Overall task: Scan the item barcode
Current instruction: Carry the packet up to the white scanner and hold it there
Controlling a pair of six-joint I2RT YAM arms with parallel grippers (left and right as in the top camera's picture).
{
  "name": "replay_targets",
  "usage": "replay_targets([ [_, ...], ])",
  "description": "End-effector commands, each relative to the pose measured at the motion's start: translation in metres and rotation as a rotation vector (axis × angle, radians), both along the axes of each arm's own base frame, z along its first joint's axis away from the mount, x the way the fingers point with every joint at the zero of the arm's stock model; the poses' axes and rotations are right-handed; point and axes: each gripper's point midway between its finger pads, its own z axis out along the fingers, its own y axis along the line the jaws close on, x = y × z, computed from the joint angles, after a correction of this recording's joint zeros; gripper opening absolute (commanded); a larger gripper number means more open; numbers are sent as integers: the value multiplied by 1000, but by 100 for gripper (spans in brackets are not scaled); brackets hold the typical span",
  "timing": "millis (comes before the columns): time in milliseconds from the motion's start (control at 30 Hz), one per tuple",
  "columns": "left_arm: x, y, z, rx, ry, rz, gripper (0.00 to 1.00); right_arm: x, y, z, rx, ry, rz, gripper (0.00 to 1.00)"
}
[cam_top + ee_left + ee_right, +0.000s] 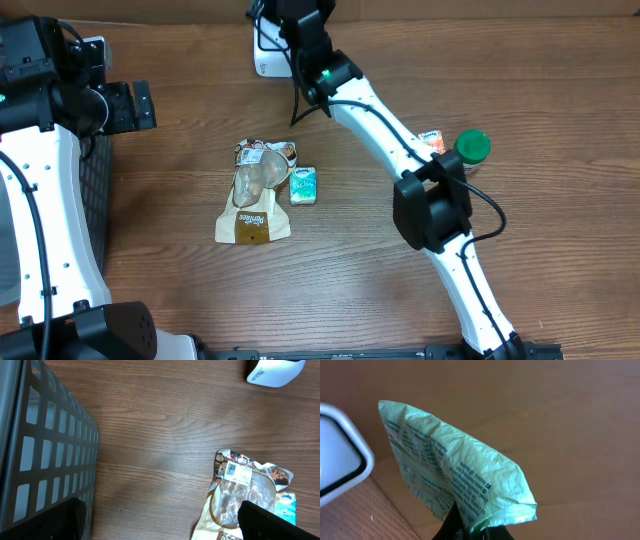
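Near the far edge of the worktop point(350, 290), the right tool point(470, 529) pinches a green packet point(460, 475), its length reaching toward the scanner point(340, 455) just beside it (left tool point(160, 527), spread, is well apart).

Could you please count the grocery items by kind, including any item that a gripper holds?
Soft bags: 2, the brown snack bag and the green packet in the right gripper.
Cartons: 1, the teal carton.
Containers: 1, the green-lidded container.
Partly hidden: 1, the orange-and-white item.
Total: 5.
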Motion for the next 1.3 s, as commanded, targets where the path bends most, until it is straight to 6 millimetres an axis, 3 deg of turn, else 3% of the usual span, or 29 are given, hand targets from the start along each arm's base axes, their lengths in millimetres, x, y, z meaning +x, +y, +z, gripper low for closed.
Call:
replay_targets([
  [0,1,2,4,16,-10,-18,100,2,6,3,-97,-19,42,4],
  [467,1,2,4,16,-10,-18,99,3,24,-25,-212,10,156,4],
  [567,1,2,4,16,-10,-18,100,3,25,-24,-241,3,166,4],
  [667,1,2,4,16,-10,-18,100,3,24,-24,-391,-8,184,4],
  [767,1,2,4,16,-10,-18,100,3,27,-9,-465,-70,167,4],
  [900,1,2,4,16,-10,-18,100,-1,38,8,-433,-137,163,4],
  [1067,1,2,4,16,-10,-18,100,-9,51,2,-445,-118,180,4],
  [1267,1,2,4,16,-10,-18,100,-10,48,-13,-469,-68,177,4],
])
